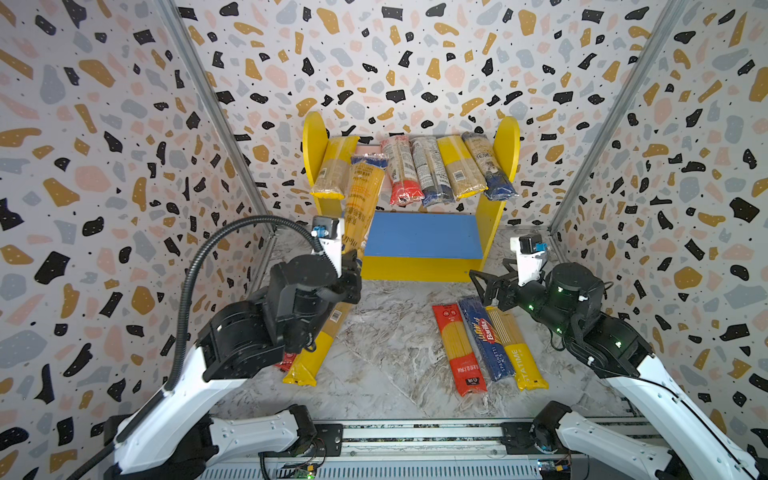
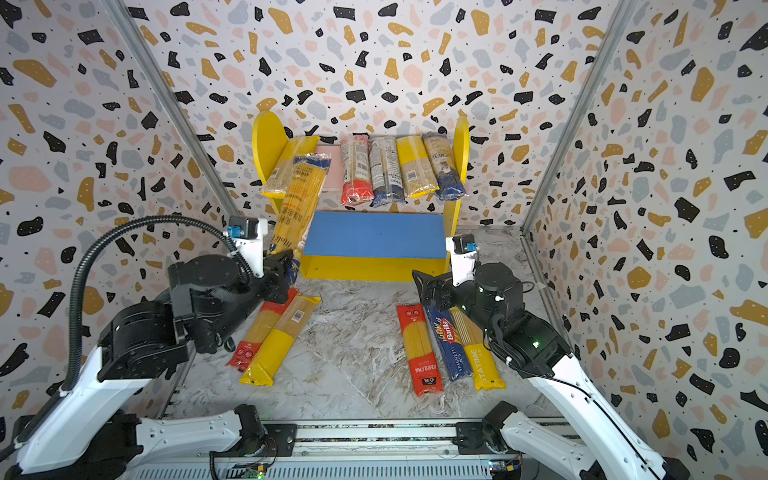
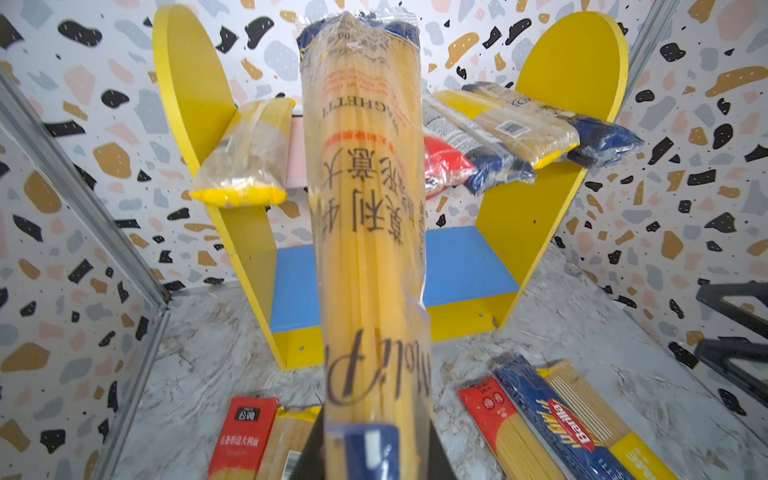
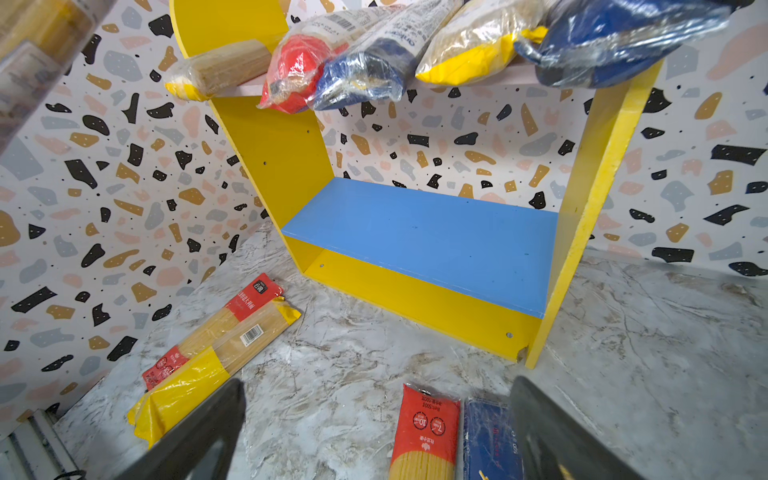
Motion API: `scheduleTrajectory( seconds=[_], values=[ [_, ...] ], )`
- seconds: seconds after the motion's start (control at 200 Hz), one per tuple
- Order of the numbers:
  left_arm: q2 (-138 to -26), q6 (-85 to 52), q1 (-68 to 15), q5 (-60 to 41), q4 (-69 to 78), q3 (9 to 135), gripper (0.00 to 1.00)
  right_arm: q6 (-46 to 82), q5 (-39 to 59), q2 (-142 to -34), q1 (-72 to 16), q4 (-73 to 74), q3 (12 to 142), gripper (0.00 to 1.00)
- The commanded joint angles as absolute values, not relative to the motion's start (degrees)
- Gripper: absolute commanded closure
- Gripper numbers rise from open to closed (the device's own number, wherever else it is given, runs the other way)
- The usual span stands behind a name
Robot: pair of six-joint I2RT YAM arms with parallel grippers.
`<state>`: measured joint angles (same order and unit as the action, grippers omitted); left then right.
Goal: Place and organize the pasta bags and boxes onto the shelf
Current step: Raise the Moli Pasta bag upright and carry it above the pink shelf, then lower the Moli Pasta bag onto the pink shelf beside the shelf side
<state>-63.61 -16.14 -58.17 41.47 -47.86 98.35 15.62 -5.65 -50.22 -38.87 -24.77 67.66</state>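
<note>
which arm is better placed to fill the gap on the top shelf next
Left. The left gripper is shut on the yellow spaghetti pack, angled up toward the bare pink board. The right gripper is open and empty, high above the Barilla pack.

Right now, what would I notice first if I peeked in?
The left gripper holds a long yellow spaghetti pack up toward the shelf. Five packs lie across its pink top board; the blue lower board is bare. Five more packs lie on the marble table.

White links point(image 1: 249, 432), black joints point(image 1: 245, 336), ribbed cable point(image 1: 186, 291)
</note>
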Motion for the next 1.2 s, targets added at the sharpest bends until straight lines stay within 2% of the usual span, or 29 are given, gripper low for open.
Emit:
scheduleTrajectory(
  seconds=[0.0, 0.235, 0.631, 1.196],
  values=[
    [-67.12, -9.25, -58.10, 46.98, -35.29, 105.75, 1.00, 14.60, -6.85, -49.39, -39.11, -23.88, 69.93, 0.01],
    [-77.54, 1.45, -56.83, 53.04, -27.34, 113.73, 1.00, 14.48, -8.54, -49.07, -39.11, -23.82, 70.88, 0.01],
    [-95.83, 0.59, -41.07, 38.34, -31.18, 135.46, 1.00, 12.92, -11.65, -51.96, -38.96, -24.87, 75.49, 0.01],
    [-100.87, -2.37, -32.18, 29.58, -28.58, 136.89, 1.00, 11.19, -14.39, -55.98, -38.19, -26.54, 79.90, 0.01]
  ],
)
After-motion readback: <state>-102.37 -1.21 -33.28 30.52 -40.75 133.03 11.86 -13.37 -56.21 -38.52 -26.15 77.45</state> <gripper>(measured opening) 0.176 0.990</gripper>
